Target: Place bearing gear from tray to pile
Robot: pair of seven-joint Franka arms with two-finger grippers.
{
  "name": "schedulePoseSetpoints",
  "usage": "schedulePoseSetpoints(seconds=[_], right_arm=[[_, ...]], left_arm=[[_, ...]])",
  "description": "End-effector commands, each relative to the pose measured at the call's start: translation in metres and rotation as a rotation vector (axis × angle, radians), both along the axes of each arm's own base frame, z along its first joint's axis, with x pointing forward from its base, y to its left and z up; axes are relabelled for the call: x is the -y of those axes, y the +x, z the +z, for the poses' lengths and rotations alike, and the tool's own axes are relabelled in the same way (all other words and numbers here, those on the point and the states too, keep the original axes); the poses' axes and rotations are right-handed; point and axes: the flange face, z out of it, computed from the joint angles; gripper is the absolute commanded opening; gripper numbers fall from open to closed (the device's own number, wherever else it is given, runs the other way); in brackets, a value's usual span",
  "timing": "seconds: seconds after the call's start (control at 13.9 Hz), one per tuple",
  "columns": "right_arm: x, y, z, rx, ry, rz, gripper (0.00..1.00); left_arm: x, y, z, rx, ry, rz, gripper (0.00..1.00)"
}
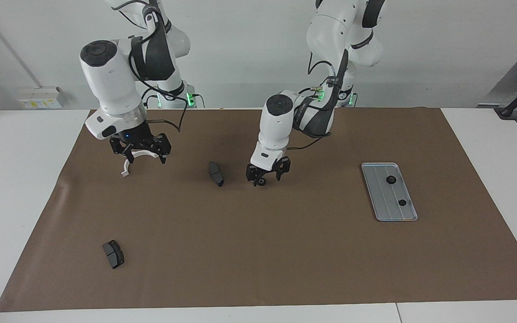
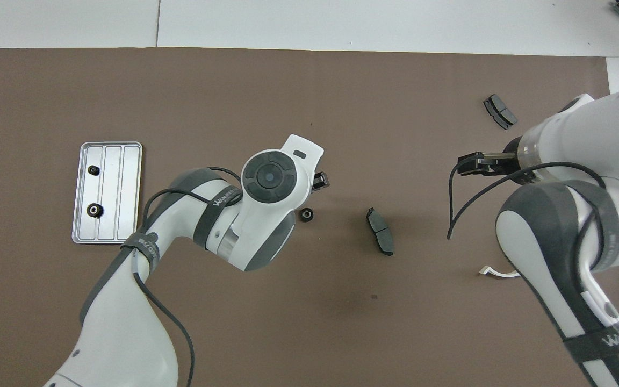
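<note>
Lying lengthwise away from the robots, the tray (image 1: 389,191) holds two gears (image 1: 391,180). The left gripper (image 1: 267,176) hangs jaws spread, empty, over a bearing gear (image 2: 306,215) flat on the counter near a pad (image 2: 380,231); overhead shows it clear. The right gripper (image 1: 140,151), jaws spread, hovers over bare counter between the two dark pads.

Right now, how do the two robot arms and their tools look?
Both arms are glossy white with rounded dark grey joint covers and round dark grey end caps. Black cables loop along each, held by dark straps with white lettering. The left arm's black two-finger tool and the right arm's black two-finger tool sit below white wrists. Green lights glow at both bases.
</note>
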Motion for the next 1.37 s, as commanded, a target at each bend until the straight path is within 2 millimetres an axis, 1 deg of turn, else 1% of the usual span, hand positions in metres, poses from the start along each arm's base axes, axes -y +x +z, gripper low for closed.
schedulePoseSetpoints(seconds=[0.0, 0.07, 0.14, 0.22, 0.29, 0.36, 0.43, 0.5, 0.58, 0.65, 0.72, 0.79, 0.86, 0.94, 1.01, 1.08, 1.22, 1.3], right_arm=[[-0.044, 0.008, -0.031, 0.010, 0.030, -0.036, 1.00], [-0.062, 0.009, -0.038, 0.019, 0.034, -0.032, 1.00], [-0.088, 0.006, -0.044, 0.028, 0.040, -0.029, 1.00], [-0.115, 0.002, -0.050, 0.032, 0.049, -0.057, 1.00], [-0.146, -0.005, -0.058, 0.036, 0.061, -0.094, 1.00], [-0.172, -0.011, -0.066, 0.045, 0.072, -0.112, 1.00], [-0.193, -0.017, -0.074, 0.049, 0.079, -0.113, 1.00], [-0.215, -0.023, -0.082, 0.048, 0.083, -0.105, 1.00], [-0.232, -0.027, -0.087, 0.048, 0.084, -0.097, 1.00], [-0.244, -0.031, -0.090, 0.052, 0.089, -0.090, 1.00], [-0.255, -0.036, -0.093, 0.053, 0.091, -0.073, 1.00], [-0.268, -0.042, -0.104, 0.040, 0.081, -0.057, 1.00], [-0.280, -0.045, -0.121, 0.032, 0.063, -0.049, 1.00], [-0.297, -0.046, -0.138, 0.037, 0.066, -0.041, 1.00], [-0.309, -0.046, -0.152, 0.032, 0.061, -0.036, 1.00], [-0.313, -0.045, -0.161, 0.027, 0.055, -0.030, 1.00], [-0.312, -0.047, -0.166, 0.031, 0.031, -0.009, 1.00], [-0.313, -0.049, -0.173, 0.027, 0.021, -0.004, 1.00]], left_arm=[[-0.093, 0.034, 0.053, -0.013, 0.026, 0.049, 1.00], [-0.128, 0.044, 0.058, -0.042, 0.045, 0.035, 1.00], [-0.161, 0.053, 0.060, -0.062, 0.058, 0.021, 1.00], [-0.193, 0.062, 0.059, -0.072, 0.065, 0.014, 1.00], [-0.228, 0.070, 0.056, -0.076, 0.069, 0.012, 1.00], [-0.265, 0.077, 0.054, -0.078, 0.072, -0.002, 1.00], [-0.303, 0.082, 0.052, -0.077, 0.076, -0.028, 1.00], [-0.344, 0.081, 0.049, -0.075, 0.080, -0.070, 0.98], [-0.374, 0.078, 0.042, -0.077, 0.085, -0.118, 0.93], [-0.401, 0.076, 0.036, -0.054, 0.088, -0.135, 0.90], [-0.413, 0.074, 0.027, -0.040, 0.091, -0.131, 0.87], [-0.420, 0.073, 0.018, -0.030, 0.094, -0.122, 0.84], [-0.424, 0.073, 0.011, -0.028, 0.095, -0.118, 0.80], [-0.426, 0.075, 0.000, -0.035, 0.097, -0.137, 0.76], [-0.436, 0.075, -0.006, -0.037, 0.100, -0.156, 0.74], [-0.440, 0.076, -0.011, -0.035, 0.097, -0.165, 0.72], [-0.436, 0.080, -0.021, -0.028, 0.097, -0.168, 0.68], [-0.435, 0.081, -0.026, -0.021, 0.098, -0.168, 0.67]])
